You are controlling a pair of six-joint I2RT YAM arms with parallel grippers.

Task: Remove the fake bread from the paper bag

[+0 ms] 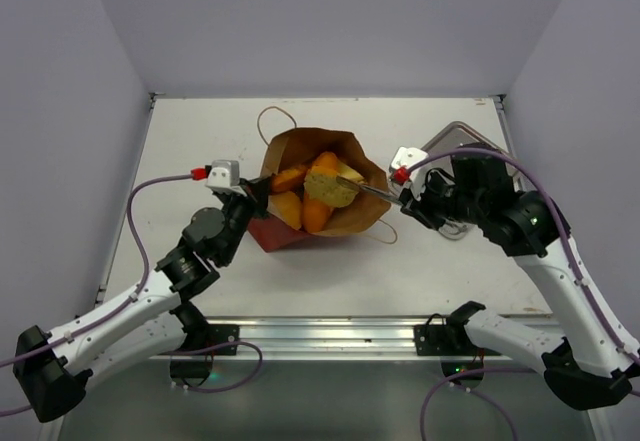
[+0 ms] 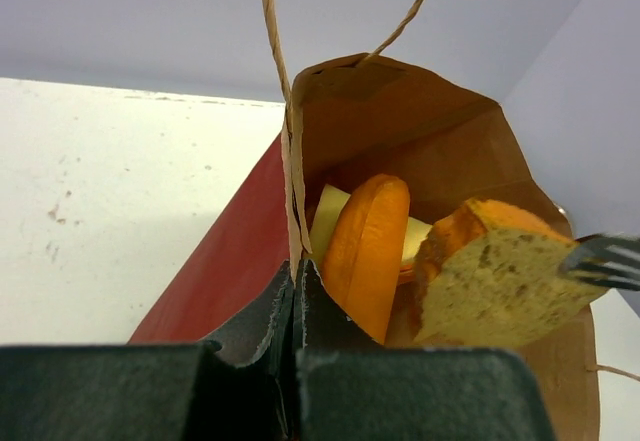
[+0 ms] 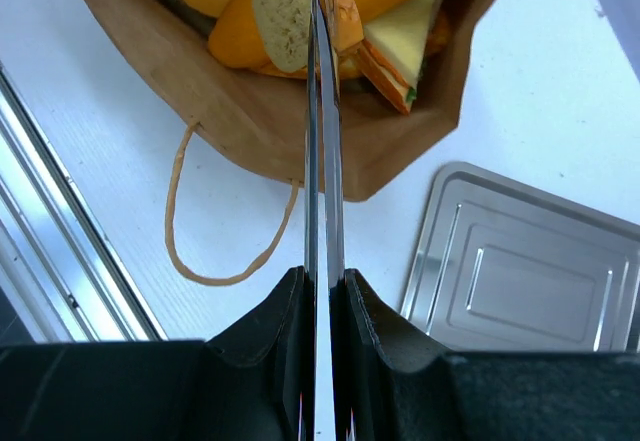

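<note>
The paper bag (image 1: 350, 223), red outside and brown inside, stands open at mid-table with several pieces of fake bread inside. My left gripper (image 1: 258, 193) is shut on the bag's left rim (image 2: 292, 201), pinching the paper edge. Metal tongs (image 3: 323, 161) are clamped in my right gripper (image 3: 325, 286), which is shut on them to the right of the bag. The tong tips (image 2: 605, 259) grip a speckled bread slice (image 2: 495, 286) at the bag's mouth. An orange loaf (image 2: 368, 251) and a sandwich wedge (image 3: 405, 41) lie beneath it.
A silver metal tray (image 1: 470, 139) lies on the table right of the bag, partly under my right arm. One tan loop handle (image 1: 272, 116) hangs behind the bag, another handle (image 3: 180, 221) sticks out from the rim in front. White walls enclose the table.
</note>
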